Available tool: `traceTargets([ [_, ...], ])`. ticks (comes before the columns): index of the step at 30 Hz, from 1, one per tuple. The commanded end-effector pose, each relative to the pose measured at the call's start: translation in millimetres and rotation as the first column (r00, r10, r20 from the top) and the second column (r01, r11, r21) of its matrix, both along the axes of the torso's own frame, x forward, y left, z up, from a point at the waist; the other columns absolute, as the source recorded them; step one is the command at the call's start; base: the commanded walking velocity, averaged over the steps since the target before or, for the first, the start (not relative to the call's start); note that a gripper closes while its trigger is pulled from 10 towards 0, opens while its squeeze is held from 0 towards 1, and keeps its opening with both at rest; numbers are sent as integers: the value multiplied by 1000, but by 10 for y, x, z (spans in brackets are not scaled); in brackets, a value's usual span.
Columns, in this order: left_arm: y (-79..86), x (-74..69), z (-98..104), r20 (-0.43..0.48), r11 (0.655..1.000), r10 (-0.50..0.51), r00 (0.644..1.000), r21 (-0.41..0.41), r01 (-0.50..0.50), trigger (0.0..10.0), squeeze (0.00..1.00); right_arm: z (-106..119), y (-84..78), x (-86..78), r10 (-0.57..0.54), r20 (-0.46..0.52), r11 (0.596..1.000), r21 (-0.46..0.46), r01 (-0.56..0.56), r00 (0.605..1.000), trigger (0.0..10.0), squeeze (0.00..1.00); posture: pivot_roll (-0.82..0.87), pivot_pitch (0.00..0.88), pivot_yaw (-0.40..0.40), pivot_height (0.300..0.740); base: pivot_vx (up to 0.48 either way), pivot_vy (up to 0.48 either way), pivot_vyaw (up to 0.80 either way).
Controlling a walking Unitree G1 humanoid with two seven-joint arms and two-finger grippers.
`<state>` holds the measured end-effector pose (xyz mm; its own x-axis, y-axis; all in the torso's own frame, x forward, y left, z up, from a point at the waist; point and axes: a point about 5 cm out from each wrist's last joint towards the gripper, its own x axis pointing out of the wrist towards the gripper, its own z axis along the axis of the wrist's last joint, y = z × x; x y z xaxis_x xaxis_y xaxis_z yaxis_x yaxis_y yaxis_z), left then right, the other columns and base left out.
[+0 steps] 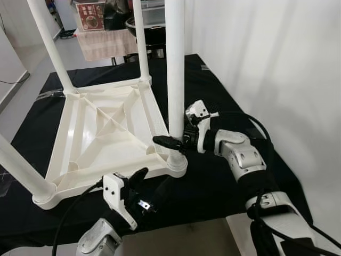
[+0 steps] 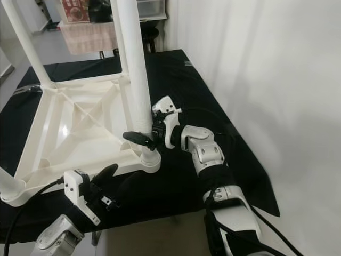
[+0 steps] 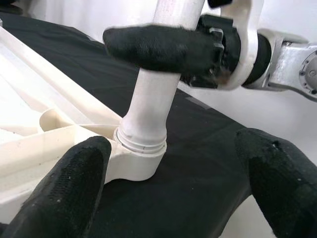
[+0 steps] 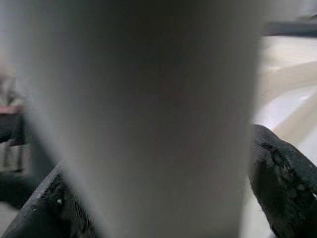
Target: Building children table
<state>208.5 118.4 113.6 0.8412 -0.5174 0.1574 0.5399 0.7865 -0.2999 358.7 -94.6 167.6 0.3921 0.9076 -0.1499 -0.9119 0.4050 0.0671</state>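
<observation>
In the eye views the upturned children table [image 1: 106, 128] is lying on the black bench [image 1: 224, 106] with four legs standing, the right end effector [image 1: 176, 143] clenching the near-right leg [image 1: 175, 69]; the left wrist view is showing the left end effector [image 1: 139, 184] released near its socket [image 3: 136, 158], seemingly the last seating.

White plastic tabletop [image 1: 101, 128], lying upside down on a black cloth [image 1: 213, 181], ribbed underside up with diagonal braces meeting at centre. Four white tubular legs stand upright in corner sockets. The near right leg [image 1: 175, 64] sits in its socket [image 1: 176, 162]; a threaded collar shows at the joint, apparently not fully seated.
</observation>
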Motion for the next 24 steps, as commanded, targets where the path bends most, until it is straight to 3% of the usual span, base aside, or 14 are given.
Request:
traceTargets([
  [1, 8, -2, -38, -16, 1000, 7, 1000, 3, -7, 10000, 0, 70, 63, 11, 60, 22, 998, -11, -60, 998, 10000, 0, 23, 0, -11, 740, 0, 0, 0],
  [6, 1, 6, -42, -15, 1000, 9, 1000, 5, -8, 10000, 0, 89, 101, 74, 79, -4, 997, -16, -79, 997, 10000, 0, 33, 0, -15, 740, 0, 0, 0],
  [7, -4, 9, -44, -15, 1000, 8, 1000, 4, -8, 10000, 0, 92, 107, 106, 76, -30, 997, 2, -76, 997, 3961, 0, 36, 0, -17, 740, 0, 0, 0],
  [8, -4, 9, -44, -15, 1000, 8, 1000, 4, -8, 10000, 0, 92, 107, 106, 76, -30, 997, 2, -76, 997, 3961, 0, 36, 0, -17, 740, 0, 0, 0],
  [9, -9, 12, -46, -14, 1000, 8, 1000, 4, -8, 10000, 0, 83, 102, 131, 71, -49, 997, 17, -71, 996, 0, 0, 39, 0, -18, 740, 0, 0, 0],
  [21, -21, -1, -53, -16, 1000, 4, 1000, 1, -4, 10000, 0, -2, 2, 132, 68, -84, 997, 43, -65, 994, 0, 0, 25, 0, -4, 740, 0, 0, 0],
  [24, -23, -18, -55, -19, 1000, 0, 1000, -1, 0, 10000, 0, -64, -117, 111, 43, -80, 998, 46, -40, 996, 0, 0, 14, 0, -1, 740, 0, 0, 0],
])
